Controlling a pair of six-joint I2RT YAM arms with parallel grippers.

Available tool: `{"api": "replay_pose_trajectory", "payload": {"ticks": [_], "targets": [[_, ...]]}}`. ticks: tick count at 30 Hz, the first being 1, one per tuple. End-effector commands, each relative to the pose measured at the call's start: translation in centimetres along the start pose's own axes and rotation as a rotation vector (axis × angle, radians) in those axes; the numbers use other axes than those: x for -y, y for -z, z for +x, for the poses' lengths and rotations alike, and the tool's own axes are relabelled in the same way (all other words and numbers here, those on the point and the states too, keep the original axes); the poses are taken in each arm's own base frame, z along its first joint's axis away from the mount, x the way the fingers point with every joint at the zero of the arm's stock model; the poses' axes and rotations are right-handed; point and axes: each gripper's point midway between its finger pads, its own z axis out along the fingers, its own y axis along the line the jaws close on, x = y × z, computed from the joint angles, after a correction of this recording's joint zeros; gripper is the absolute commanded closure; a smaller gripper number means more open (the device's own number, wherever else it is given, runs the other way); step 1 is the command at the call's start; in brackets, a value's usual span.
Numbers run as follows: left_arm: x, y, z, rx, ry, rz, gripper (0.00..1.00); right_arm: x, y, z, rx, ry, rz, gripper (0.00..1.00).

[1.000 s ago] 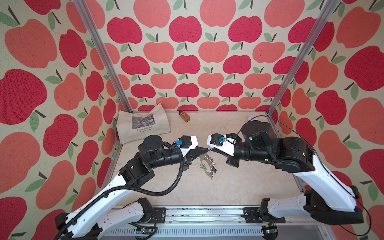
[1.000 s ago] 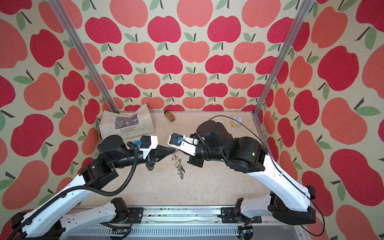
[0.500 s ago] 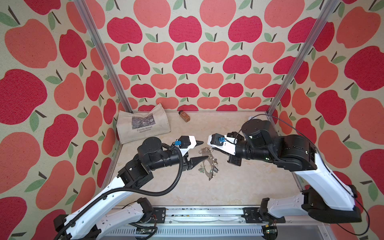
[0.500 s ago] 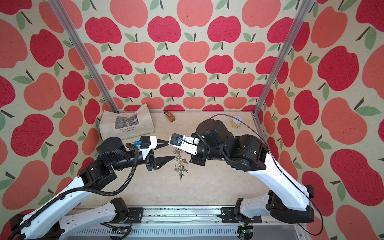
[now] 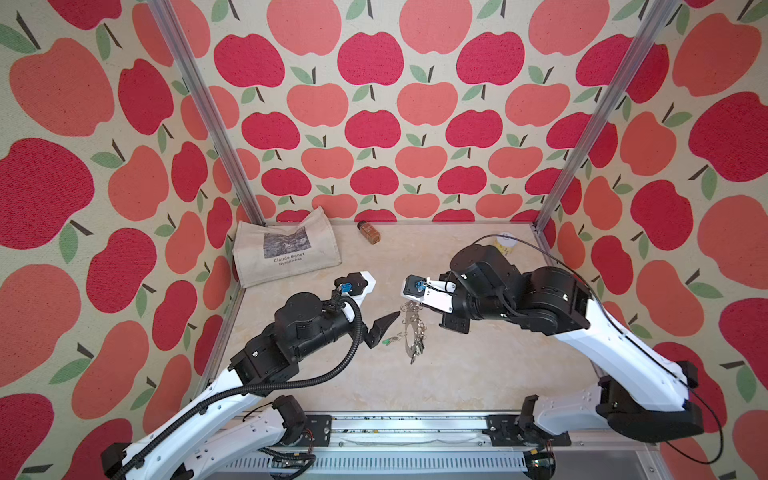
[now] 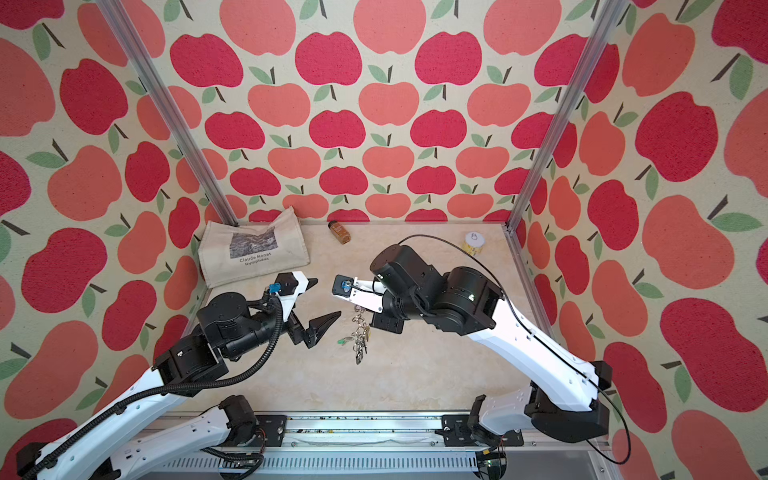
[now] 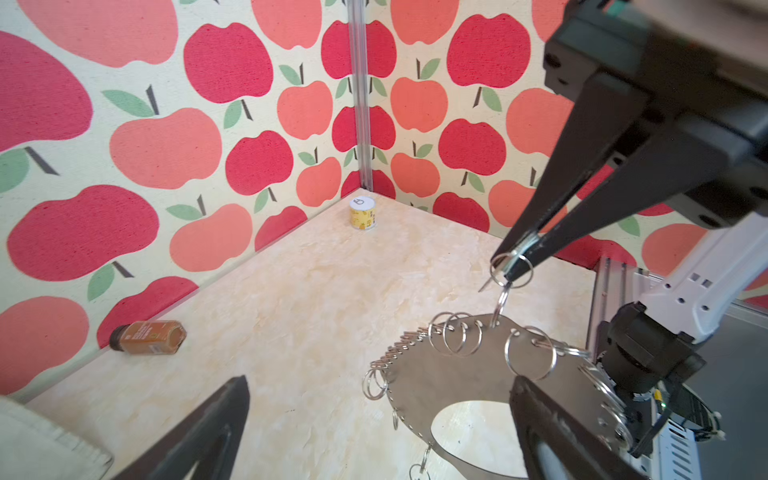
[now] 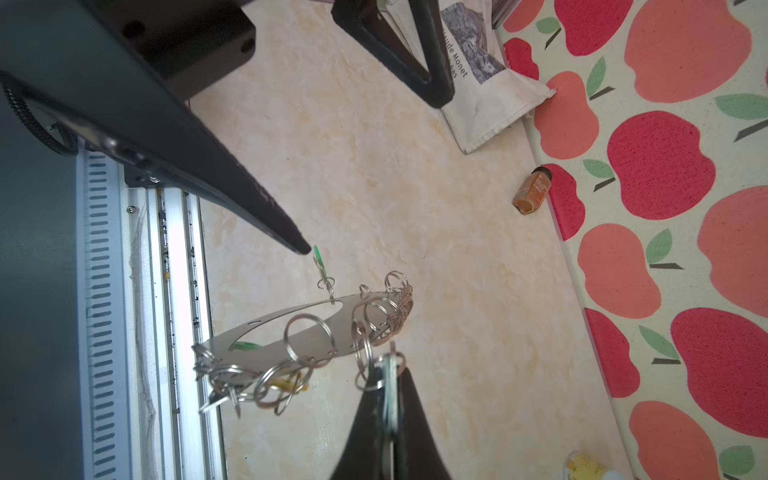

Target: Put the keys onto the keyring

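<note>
Right gripper point(image 7: 525, 245): fingers pinched together on a pale blue-green key on one split ring point(image 7: 511, 271) of the keyring point(image 7: 457, 374).
Keyring: hanging from that ring below the right fingertips, plate tilted, over the middle of the table point(image 7: 291, 311); between the two grippers in both top views point(image 5: 413, 332).
Left gripper point(image 6: 327, 298): fingers spread wide, nothing between the pads, plate just beyond the tips.
Green-tagged key point(image 8: 318, 254): dangling from a ring on the plate edge facing the left arm, just off one left fingertip point(image 8: 291, 237), narrow gap visible.
Bunch of keys point(image 8: 232, 390): clustered on rings at the plate's other end, tags too small to tell apart.
</note>
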Motion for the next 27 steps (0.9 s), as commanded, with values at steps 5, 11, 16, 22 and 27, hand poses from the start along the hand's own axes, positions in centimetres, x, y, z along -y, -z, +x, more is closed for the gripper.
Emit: {"api": "replay_pose_trajectory", "payload": {"ticks": [5, 11, 16, 22, 27], "targets": [[-4.5, 1.9, 3.8, -0.119, 0.116, -0.275, 0.01, -0.2, -4.3, -1.9, 0.075, -0.084, -0.060, 1.00], [-8.1, 4.7, 6.3, -0.148, 0.181, -0.493, 0.01, -0.3, -8.7, -2.4, 0.077, -0.114, -0.105, 1.00], [-9.8, 7.3, 7.7, -0.155, 0.248, -0.586, 0.01, -0.3, -11.6, -3.2, 0.101, -0.134, -0.132, 1.00], [-10.2, 8.2, 8.1, -0.170, 0.276, -0.603, 0.01, -2.7, -15.7, -0.1, 0.066, -0.233, -0.211, 1.00], [-10.1, 7.9, 8.3, -0.169, 0.286, -0.587, 0.01, -5.6, -17.9, 4.5, -0.002, -0.329, -0.265, 1.00]]}}
